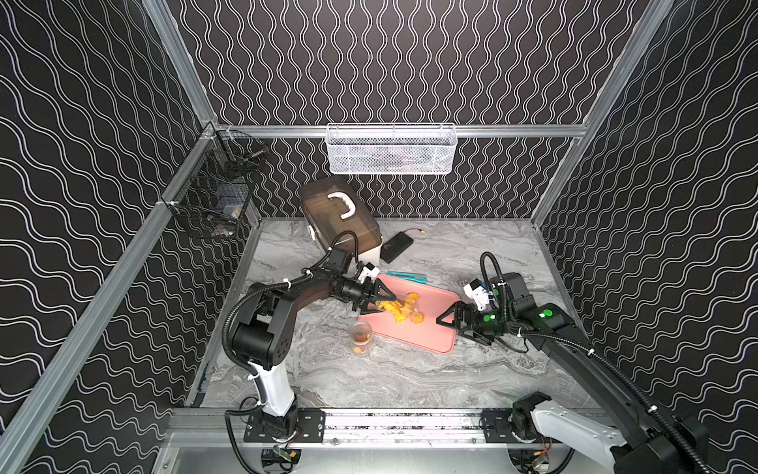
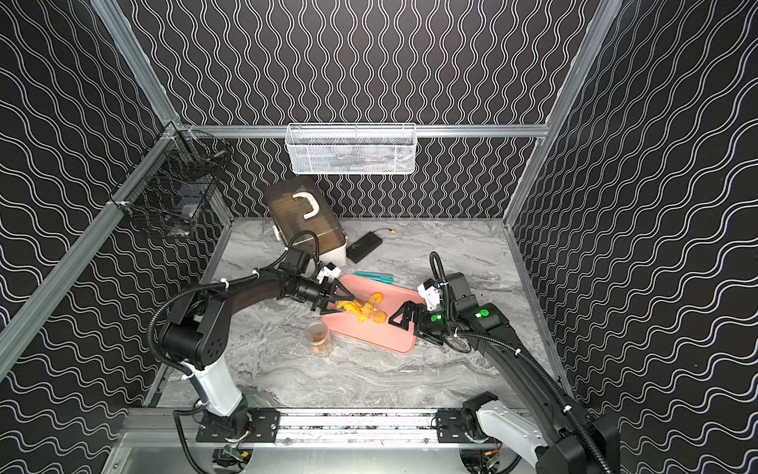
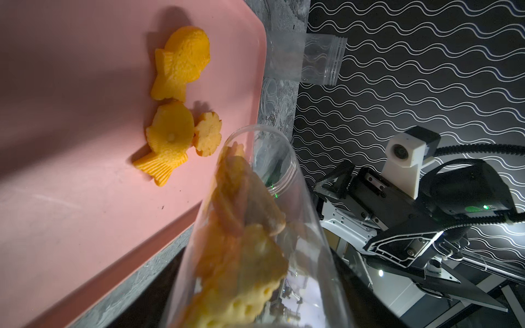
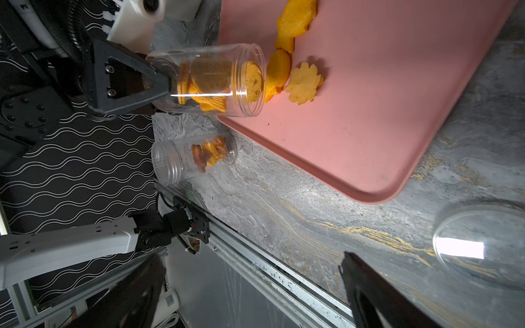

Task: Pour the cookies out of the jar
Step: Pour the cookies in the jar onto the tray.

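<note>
Clamped in left hand [image 4: 164, 85], tilted jar [image 4: 227, 93] at tray's [image 4: 369, 113] 9 o'clock edge; right hand [image 1: 453, 328] wide open, empty. Risk: spilling cookies [image 4: 304, 82] onto tabletop [image 1: 369, 381].

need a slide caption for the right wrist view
Left gripper holds a jar on its side, mouth over the tray: a few cookies out, more inside; second jar nearby.

Nothing legible turns up in any view: no word, brand, number or sign. The one candidate is a small pale sticker [image 4: 170, 298] on a white casing [image 4: 164, 309] in the right wrist view, and it's too blurred to make out.
</note>
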